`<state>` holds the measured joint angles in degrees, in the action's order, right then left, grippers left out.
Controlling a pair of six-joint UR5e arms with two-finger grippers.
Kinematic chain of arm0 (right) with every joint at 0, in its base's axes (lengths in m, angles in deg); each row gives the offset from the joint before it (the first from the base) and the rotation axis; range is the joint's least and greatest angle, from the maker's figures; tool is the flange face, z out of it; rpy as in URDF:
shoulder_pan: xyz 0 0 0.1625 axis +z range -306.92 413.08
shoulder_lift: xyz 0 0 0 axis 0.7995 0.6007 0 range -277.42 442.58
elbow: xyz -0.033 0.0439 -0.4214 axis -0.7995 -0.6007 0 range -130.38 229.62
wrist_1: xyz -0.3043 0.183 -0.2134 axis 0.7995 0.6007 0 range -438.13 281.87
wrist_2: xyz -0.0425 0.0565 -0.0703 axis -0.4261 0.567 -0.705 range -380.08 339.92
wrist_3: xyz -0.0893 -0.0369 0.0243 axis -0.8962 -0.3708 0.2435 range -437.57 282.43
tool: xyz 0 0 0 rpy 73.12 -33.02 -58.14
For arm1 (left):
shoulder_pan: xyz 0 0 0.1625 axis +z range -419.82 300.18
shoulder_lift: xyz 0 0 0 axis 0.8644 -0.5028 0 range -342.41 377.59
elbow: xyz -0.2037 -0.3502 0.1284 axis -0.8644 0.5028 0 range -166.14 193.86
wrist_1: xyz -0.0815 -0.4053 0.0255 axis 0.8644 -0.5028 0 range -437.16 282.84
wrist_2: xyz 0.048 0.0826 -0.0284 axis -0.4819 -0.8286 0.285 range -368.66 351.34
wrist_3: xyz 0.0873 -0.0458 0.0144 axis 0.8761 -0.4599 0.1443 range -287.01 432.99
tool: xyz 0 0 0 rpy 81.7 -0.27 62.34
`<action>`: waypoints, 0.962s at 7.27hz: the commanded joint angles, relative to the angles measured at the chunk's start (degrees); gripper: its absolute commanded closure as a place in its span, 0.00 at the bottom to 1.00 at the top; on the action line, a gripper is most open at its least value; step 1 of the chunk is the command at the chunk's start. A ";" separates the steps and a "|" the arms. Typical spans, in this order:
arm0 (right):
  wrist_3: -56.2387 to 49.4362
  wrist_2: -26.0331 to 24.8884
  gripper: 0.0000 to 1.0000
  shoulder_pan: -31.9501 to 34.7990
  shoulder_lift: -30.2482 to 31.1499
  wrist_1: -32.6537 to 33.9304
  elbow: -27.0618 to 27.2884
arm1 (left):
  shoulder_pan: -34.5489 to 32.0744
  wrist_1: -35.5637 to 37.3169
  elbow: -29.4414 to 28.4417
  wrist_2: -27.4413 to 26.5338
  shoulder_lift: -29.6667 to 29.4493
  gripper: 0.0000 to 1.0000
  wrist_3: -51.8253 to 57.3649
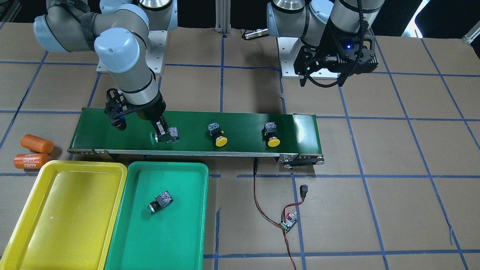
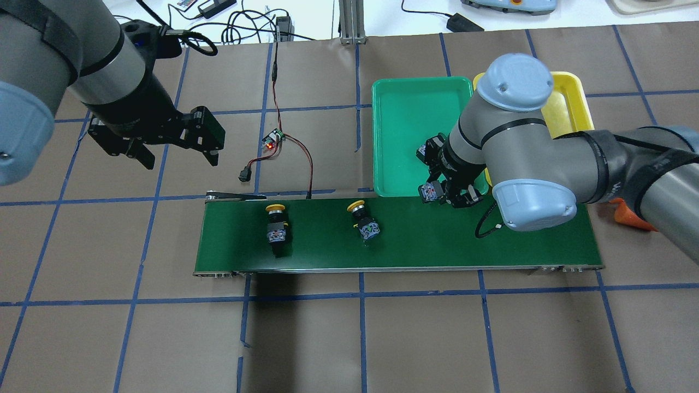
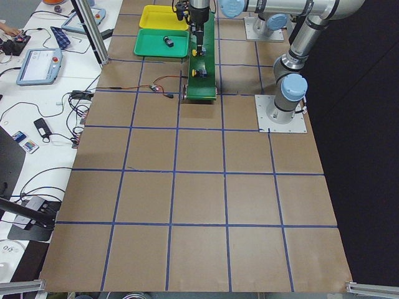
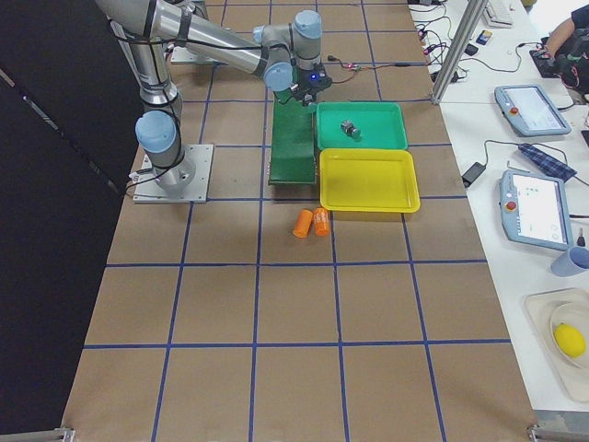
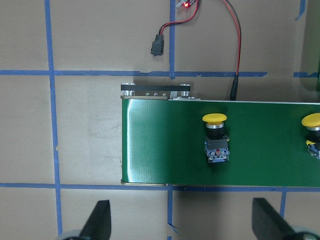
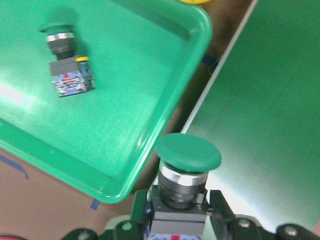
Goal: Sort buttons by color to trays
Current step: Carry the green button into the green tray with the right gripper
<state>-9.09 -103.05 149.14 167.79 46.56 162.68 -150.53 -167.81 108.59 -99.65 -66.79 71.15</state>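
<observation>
- Done: the first green button (image 1: 159, 200) lies on its side inside the green tray (image 1: 168, 165), well apart from the walls.
- In hand: the right gripper (image 6: 179, 218) has its jaws closed on the blocky body of the second green button (image 6: 187, 156), cap pointing away from the wrist. It sits at the edge of the conveyor belt (image 1: 243, 125) closest to the green tray's corner. I cannot tell whether the button has cleared the belt yet.
- By my reading this is the grasp-and-carry step for the last green one. A short move across the belt edge and over the tray rim would finish the green half of the job.
- Left to do: one yellow button (image 1: 217, 135) sits near the middle of the belt. The other yellow button (image 1: 270, 135) sits towards the end far from the trays. Both lie on their sides and apart from each other.
- The yellow tray (image 1: 56, 167), just beside the green one, holds no button.
- The left gripper (image 2: 179, 153) hangs above the bench (image 1: 375, 150) beyond the belt's far end. Its jaws are spread wide and hold nothing.
- Roughly a quarter is settled, with a second quarter under way. The yellow half has not been started.
</observation>
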 commanded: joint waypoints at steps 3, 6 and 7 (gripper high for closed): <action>-11.60 0.00 1.00 -0.43 -3.63 22.99 -1.17 | 0.45 -1.37 -4.46 -0.07 -2.37 0.00 1.05; -11.87 -1.14 0.03 -0.44 -5.67 31.23 -0.74 | 0.71 -4.70 -5.52 -0.07 -2.29 0.00 1.14; -11.96 -1.84 0.00 -0.44 -5.59 31.40 -0.56 | 0.80 -4.46 -5.78 -0.15 -2.28 0.00 1.14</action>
<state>-20.92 -104.18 148.71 162.28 77.09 161.93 -149.84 -171.72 103.20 -99.74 -69.05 72.29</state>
